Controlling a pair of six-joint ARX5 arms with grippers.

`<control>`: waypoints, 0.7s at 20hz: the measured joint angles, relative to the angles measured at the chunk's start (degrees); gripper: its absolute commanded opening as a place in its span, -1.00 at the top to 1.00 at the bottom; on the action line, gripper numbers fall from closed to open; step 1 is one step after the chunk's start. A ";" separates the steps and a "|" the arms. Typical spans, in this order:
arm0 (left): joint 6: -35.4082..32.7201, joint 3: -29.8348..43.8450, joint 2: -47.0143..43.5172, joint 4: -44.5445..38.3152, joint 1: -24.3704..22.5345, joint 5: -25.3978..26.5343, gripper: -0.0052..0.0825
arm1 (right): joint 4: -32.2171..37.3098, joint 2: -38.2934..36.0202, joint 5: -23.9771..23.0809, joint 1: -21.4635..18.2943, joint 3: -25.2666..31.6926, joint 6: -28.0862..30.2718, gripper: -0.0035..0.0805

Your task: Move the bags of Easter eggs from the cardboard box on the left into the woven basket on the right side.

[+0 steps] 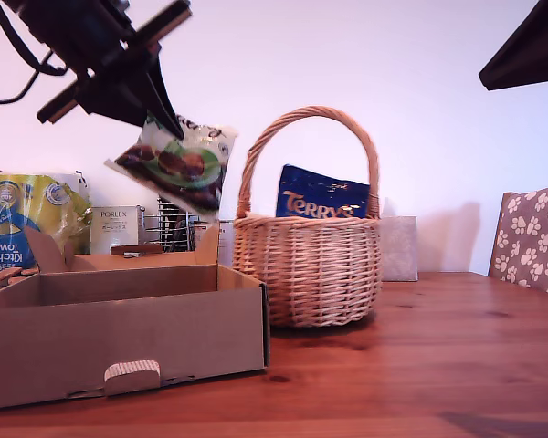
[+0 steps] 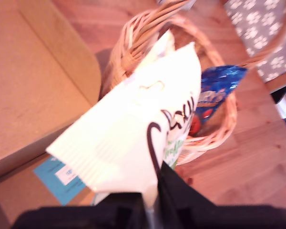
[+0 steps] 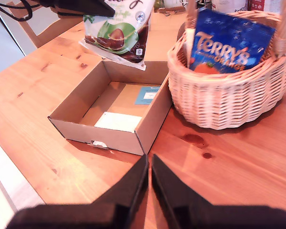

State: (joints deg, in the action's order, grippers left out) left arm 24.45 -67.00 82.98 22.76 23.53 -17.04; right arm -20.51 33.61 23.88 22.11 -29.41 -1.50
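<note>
The Terry's bag [image 1: 321,196] already sits in the woven basket [image 1: 310,269], the cardboard box [image 3: 115,109] looks emptied, and my first hand [image 1: 151,96] — pinching the Galaxy bag [image 1: 176,162] between them — needs only to drop it in, my second hand [image 3: 148,179] idle, pressed together.

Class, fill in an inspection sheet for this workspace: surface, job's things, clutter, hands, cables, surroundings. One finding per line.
Surface: wooden table, dark knots showing.
Job's things: white-green Galaxy bag held in the air between cardboard box and woven basket; blue Terry's bag stands in the basket; no bags seen in the box.
Clutter: kitchen towel pack, Porlex carton, wire rack behind the box.
Hands: my first hand grips the Galaxy bag's edge; my second hand shut, holding nothing.
Cables: black cable at the first arm.
Surroundings: white wall; paw-print cushion.
</note>
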 measured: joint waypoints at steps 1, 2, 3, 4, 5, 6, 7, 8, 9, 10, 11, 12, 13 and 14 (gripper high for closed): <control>0.00 0.00 0.00 -0.17 0.09 -0.79 0.92 | 0.00 0.00 0.00 0.00 0.00 0.00 0.95; 0.00 0.00 0.00 -0.87 0.61 -0.98 0.92 | 0.00 0.00 0.00 0.00 0.00 0.00 0.95; 0.00 0.00 0.02 -2.05 1.60 -0.92 0.92 | 0.02 0.00 0.00 0.00 0.00 0.00 0.95; 0.00 0.00 0.04 -4.04 2.91 -0.66 0.92 | 0.00 0.00 0.00 0.00 0.00 0.00 0.95; 0.00 0.00 0.26 -7.04 4.48 0.11 0.92 | 0.00 0.00 0.00 0.00 0.00 0.00 0.95; 0.00 0.00 0.66 -10.32 6.01 0.72 0.92 | 0.02 0.00 0.00 0.00 0.00 0.00 0.95; 0.02 0.00 1.20 -13.18 7.08 1.57 0.92 | 0.00 0.00 0.00 0.00 0.00 0.00 0.95; 0.02 0.00 1.88 -16.11 8.44 2.47 0.92 | 0.02 0.00 0.00 0.00 0.00 0.00 0.95; 0.02 0.00 2.91 -19.32 9.64 3.76 0.92 | 0.02 0.00 0.00 0.00 0.00 0.00 0.95; 0.02 0.00 4.09 -22.23 10.54 5.05 0.92 | 0.04 0.00 0.00 0.00 0.00 0.00 0.95; 0.04 0.00 5.53 -25.03 11.23 6.34 0.92 | 0.07 0.00 0.00 0.00 0.00 0.00 0.95; 0.04 0.00 7.19 -27.52 11.74 7.82 0.92 | 0.13 0.00 0.00 0.00 0.00 0.00 0.95; 0.04 0.00 9.01 -29.35 12.00 9.33 0.92 | 0.33 0.00 0.02 0.00 0.00 0.00 0.95; 0.04 0.00 11.02 -31.12 12.07 10.36 0.92 | 0.37 0.00 0.00 0.00 0.00 0.00 0.95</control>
State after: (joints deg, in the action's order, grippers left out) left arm 24.49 -67.00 94.00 -8.36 35.59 -6.68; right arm -20.14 33.61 23.88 22.11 -29.41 -1.50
